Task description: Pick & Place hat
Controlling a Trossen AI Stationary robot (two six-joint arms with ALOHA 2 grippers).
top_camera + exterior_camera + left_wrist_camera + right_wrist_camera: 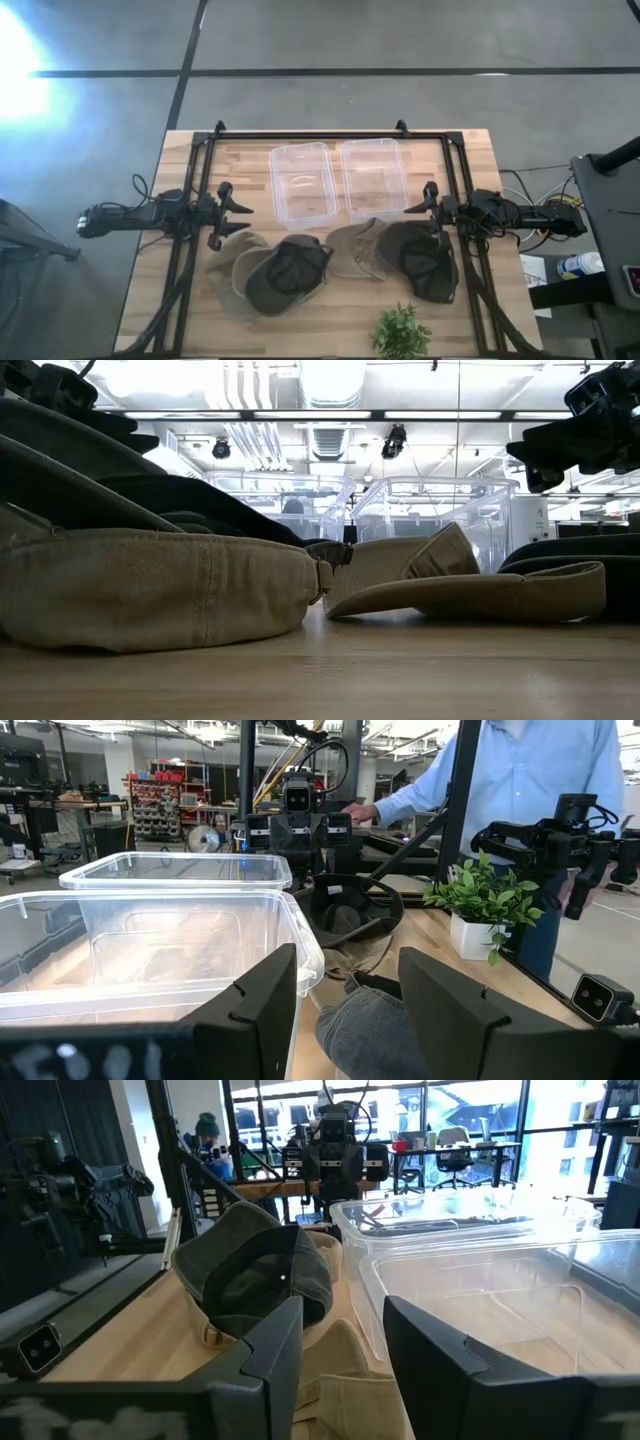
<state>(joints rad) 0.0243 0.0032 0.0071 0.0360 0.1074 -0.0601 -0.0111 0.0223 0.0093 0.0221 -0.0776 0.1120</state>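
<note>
Here, hats: four caps in a row along the near part of the worktop, in front of two clear bins.
Left pair: tan cap partly under a dark olive cap, overlapping and touching.
Right pair: tan cap beside a dark cap, also overlapping.
Left gripper: above the worktop just behind the left pair, jaws spread, holding nothing.
Right gripper: just behind the right pair, jaws spread, holding nothing.
Handling, as a judgement: light, soft cloth crowns, likely to fold and sag; brims stiffer.
Where to grip: probably the brim edge or a pinch of crown fabric on the top cap.
Risk: dragging the overlapped neighbour along.
Plant: at the front edge, near the right pair.
</note>
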